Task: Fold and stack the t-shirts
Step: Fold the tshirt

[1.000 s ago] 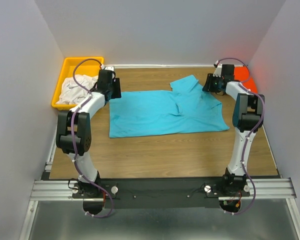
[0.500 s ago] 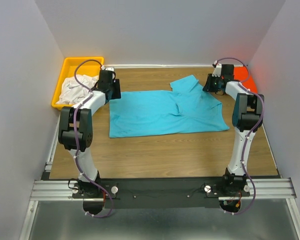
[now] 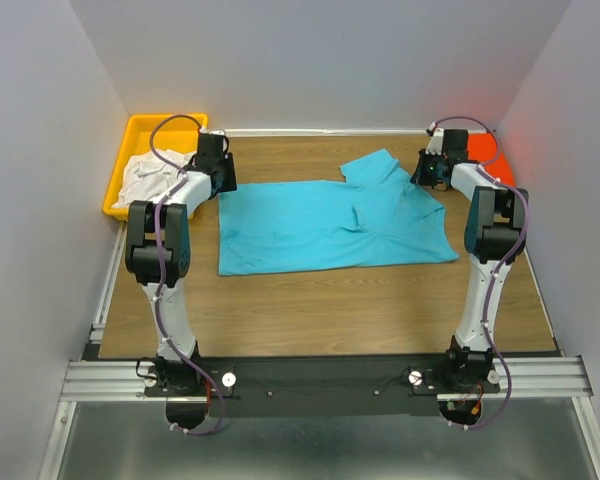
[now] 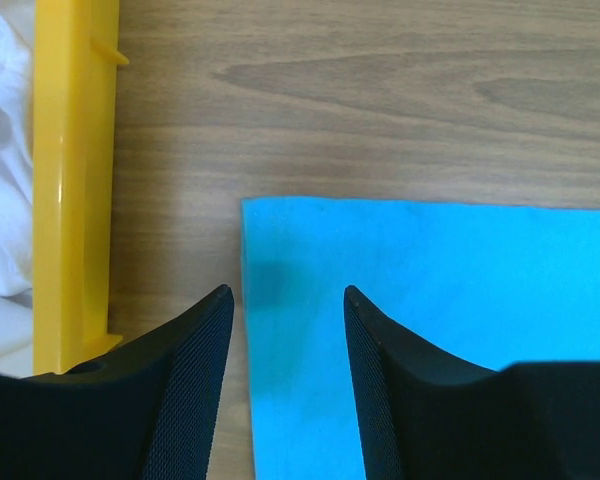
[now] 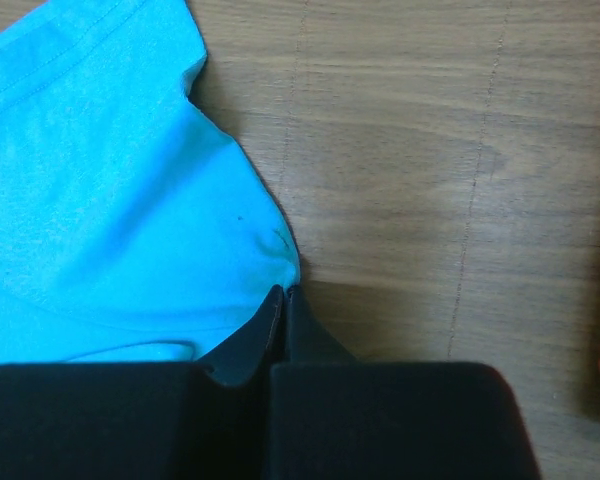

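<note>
The turquoise-blue t-shirt [image 3: 330, 225] lies spread across the middle of the table, with one sleeve folded up at the far right. My left gripper [image 3: 218, 178] is open at its far left corner. In the left wrist view the gripper [image 4: 287, 292] straddles the shirt's [image 4: 440, 320] left edge. My right gripper [image 3: 427, 170] is at the shirt's far right edge. In the right wrist view it [image 5: 283, 292] is shut, with the puckered cloth edge [image 5: 130, 200] at its tips. The orange-red shirt [image 3: 486, 155] lies at the far right corner. White shirts [image 3: 145, 180] lie in the bin.
The yellow plastic bin [image 3: 140, 125] stands at the far left, just left of my left gripper; its wall [image 4: 70, 190] shows close by in the left wrist view. Grey walls close in the table on three sides. Bare wood lies in front of the shirt.
My left arm has swung its elbow in and forward, and its gripper has shifted slightly toward the far left corner of the shirt. The right arm and the shirt have not moved.
</note>
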